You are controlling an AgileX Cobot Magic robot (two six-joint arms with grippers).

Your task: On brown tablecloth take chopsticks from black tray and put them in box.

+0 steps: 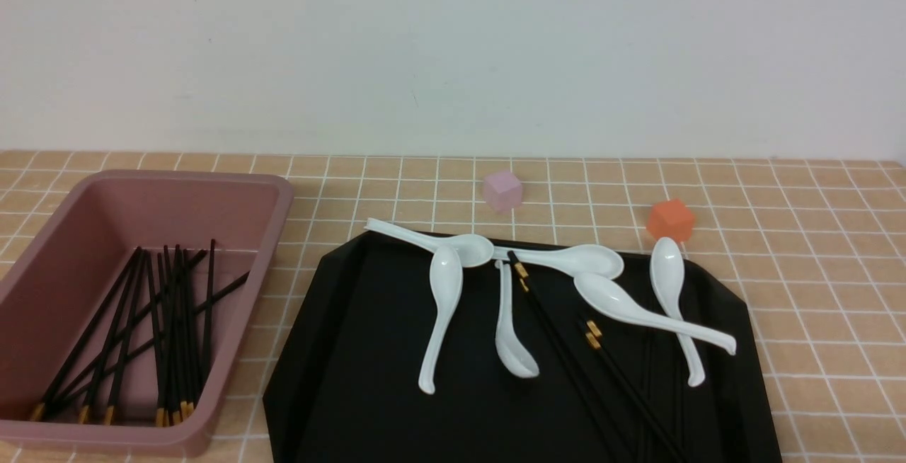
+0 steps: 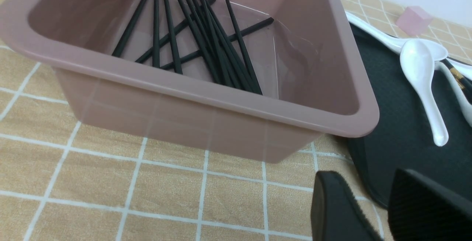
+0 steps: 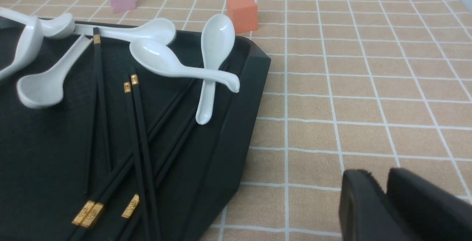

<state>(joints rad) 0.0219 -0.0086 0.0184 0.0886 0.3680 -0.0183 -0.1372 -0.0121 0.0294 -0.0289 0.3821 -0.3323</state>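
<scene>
I log one table covered edge to edge by a tan-orange brown tablecloth (image 1: 814, 293) printed with thin white grid lines. Directly on the cloth I count four items: a deep dusty-pink plastic box (image 1: 272, 236) with a thick rolled rim at the left, a large flat matte-black tray (image 1: 354, 350) with cut-off corners just beside it, a small pale pink cube (image 1: 502, 190) beyond the tray, and a small orange cube (image 1: 670, 219) near the tray's far right corner.
</scene>
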